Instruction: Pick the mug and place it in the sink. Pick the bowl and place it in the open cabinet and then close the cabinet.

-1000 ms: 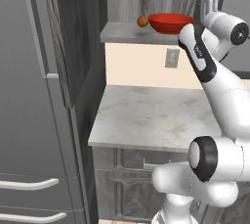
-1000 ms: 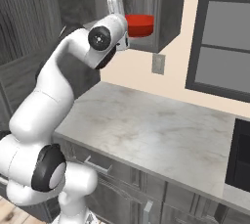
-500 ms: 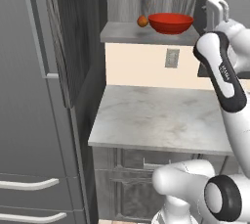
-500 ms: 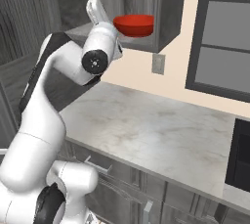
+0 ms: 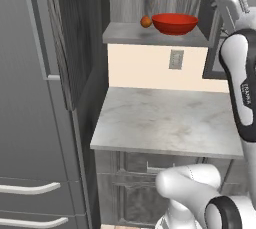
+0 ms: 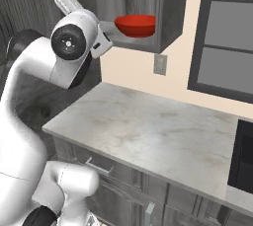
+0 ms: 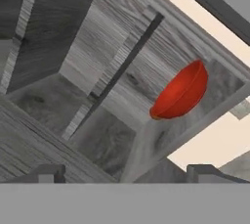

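Bowl (image 5: 175,23) sits upright on the bottom shelf of the open cabinet (image 5: 155,34), right-hand part of the shelf, nothing touching it. Looks like the placing step is done; sits well back from the shelf edge, so the door should clear it. Small orange ball (image 5: 145,21) is just beside the bowl on its left, same shelf. Cabinet holds just those two items as far as visible; upper shelf in the hand view looks bare.

End effector (image 7: 124,171) is spread wide, holding nothing, fingertips (image 7: 49,173) apart at the bottom of the hand view, aimed into the cabinet interior with the bowl off to one side. Arm is raised high, near the cabinet.

Tabletop (image 5: 170,118) below is marble, nothing on it. Sink corner (image 6: 244,153) visible at far right; mug can't be confirmed from here.

Judgement: remaining step is closing the cabinet door; door edge (image 5: 65,43) stands open at left.
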You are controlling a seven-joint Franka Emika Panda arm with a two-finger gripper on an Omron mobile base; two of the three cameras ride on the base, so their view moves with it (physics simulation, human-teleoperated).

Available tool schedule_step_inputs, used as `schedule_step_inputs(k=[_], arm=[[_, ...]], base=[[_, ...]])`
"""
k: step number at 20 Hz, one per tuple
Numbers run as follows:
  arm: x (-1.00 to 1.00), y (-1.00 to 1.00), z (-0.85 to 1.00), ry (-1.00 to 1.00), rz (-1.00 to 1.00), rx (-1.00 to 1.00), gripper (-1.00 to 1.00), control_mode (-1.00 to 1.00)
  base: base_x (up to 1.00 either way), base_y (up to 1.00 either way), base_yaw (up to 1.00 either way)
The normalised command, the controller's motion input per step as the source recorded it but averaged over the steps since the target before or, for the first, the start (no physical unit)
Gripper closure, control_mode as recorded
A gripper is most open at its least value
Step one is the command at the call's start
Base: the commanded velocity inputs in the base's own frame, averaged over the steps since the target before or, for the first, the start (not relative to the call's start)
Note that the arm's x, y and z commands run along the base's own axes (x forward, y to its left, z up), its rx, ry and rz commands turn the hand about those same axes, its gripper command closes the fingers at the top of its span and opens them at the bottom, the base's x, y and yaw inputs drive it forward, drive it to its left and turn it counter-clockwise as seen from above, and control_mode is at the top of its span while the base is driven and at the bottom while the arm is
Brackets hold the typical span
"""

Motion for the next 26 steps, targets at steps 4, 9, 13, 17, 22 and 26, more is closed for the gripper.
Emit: schedule_step_inputs(k=[4,9,13,17,22,26], arm=[[-1.0,0.08,0.07,-0.02,0.0,-0.23,-1.0,-1.0],[-1.0,0.02,0.0,-0.08,0.0,-0.18,-1.0,-1.0],[-0.98,0.26,0.0,-0.06,0.0,-0.19,-1.0,-1.0],[-0.78,0.55,0.04,-0.08,0.0,-0.17,-1.0,-1.0],[-0.72,0.6,0.0,-0.01,0.0,-0.2,-1.0,-1.0],[-0.81,0.62,0.0,0.0,0.0,-0.2,-1.0,-1.0]], base=[[0.0,0.0,0.0],[0.0,0.0,0.0],[0.0,0.0,0.0],[0.0,0.0,0.0],[0.0,0.0,0.0],[0.0,0.0,0.0]])
